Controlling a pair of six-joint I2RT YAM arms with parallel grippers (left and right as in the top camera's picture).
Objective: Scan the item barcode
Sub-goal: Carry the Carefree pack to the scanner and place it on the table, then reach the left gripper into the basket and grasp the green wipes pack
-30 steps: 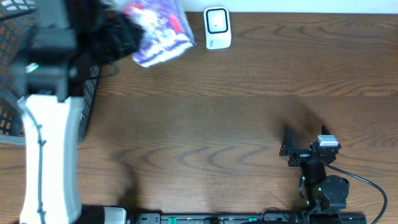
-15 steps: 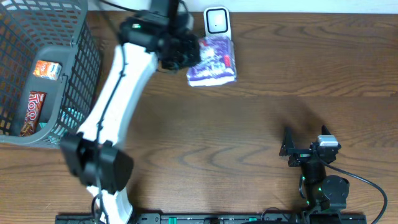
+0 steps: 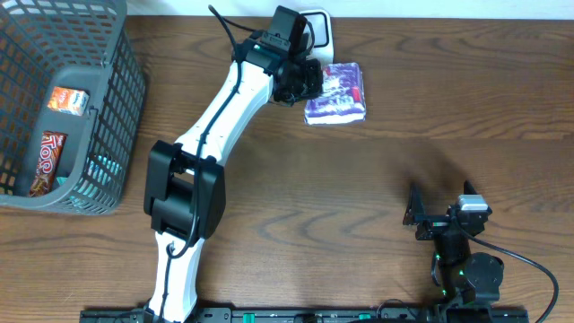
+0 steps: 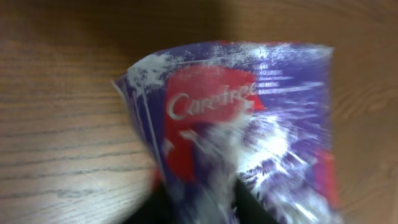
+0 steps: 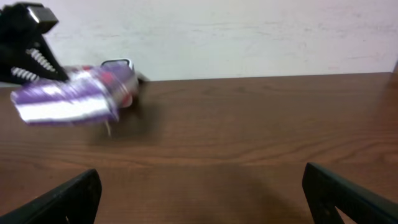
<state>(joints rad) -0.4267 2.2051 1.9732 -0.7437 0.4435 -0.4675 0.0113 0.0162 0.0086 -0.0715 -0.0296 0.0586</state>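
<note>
I seem to work at a mock shop checkout set on a lab bench: a wood-grain table, a grey plastic basket of snack packs, a small white scanner, and a bare, slightly blurred wall.

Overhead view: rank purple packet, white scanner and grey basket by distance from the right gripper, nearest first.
From the right gripper, open at the near right of the table:
1. purple packet: far centre, up and left of it.
2. white scanner: far edge, just beyond the packet.
3. grey basket: far-left corner.
</note>
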